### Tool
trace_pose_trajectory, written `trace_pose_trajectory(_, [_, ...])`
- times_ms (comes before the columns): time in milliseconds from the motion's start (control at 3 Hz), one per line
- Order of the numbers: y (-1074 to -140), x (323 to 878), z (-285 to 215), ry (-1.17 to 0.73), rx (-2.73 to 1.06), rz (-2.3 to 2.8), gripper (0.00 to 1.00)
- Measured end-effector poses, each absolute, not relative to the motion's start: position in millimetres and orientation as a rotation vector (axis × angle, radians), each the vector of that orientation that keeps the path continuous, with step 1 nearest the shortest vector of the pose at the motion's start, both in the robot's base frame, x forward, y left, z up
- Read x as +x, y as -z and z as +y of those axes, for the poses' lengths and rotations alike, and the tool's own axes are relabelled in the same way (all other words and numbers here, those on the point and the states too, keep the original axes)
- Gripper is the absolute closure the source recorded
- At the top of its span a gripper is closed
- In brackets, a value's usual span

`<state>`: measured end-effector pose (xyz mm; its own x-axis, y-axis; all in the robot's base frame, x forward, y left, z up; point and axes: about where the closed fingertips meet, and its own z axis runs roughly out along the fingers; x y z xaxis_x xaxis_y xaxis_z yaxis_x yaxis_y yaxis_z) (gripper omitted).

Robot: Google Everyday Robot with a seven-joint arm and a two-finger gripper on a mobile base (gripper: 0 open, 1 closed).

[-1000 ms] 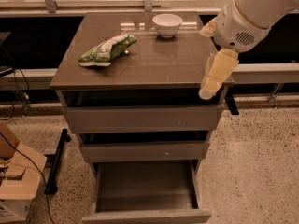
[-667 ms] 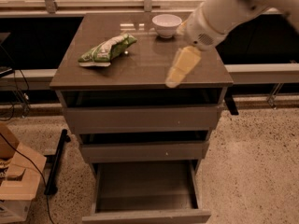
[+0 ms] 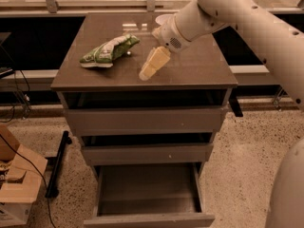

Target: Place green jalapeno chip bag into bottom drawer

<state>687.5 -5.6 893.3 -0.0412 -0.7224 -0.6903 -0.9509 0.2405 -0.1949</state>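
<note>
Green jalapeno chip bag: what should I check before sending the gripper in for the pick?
1. The green jalapeno chip bag lies flat on the cabinet top, left side: ok.
2. The gripper hangs just right of the bag, not touching it: ok.
3. Nothing lies between gripper and bag: ok.
4. The bottom drawer is pulled out, tray exposed: ok.
5. The white bowl is mostly hidden behind the arm; its clearance from the arm: cannot tell.

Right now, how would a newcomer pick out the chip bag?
On top of the grey-brown cabinet, look left. The green jalapeno chip bag lies left of the gripper at mid-top. It is the only green, crinkly thing; the bowl behind is white.
</note>
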Motion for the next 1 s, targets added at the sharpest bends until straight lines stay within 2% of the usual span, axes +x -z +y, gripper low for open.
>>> trace_pose_trajectory(333, [-893,687,-6,-0.417,-1.537,1.818,0.0])
trace_pose_trajectory(1000, [-871,728,30,-0.571,-1.491,1.706,0.0])
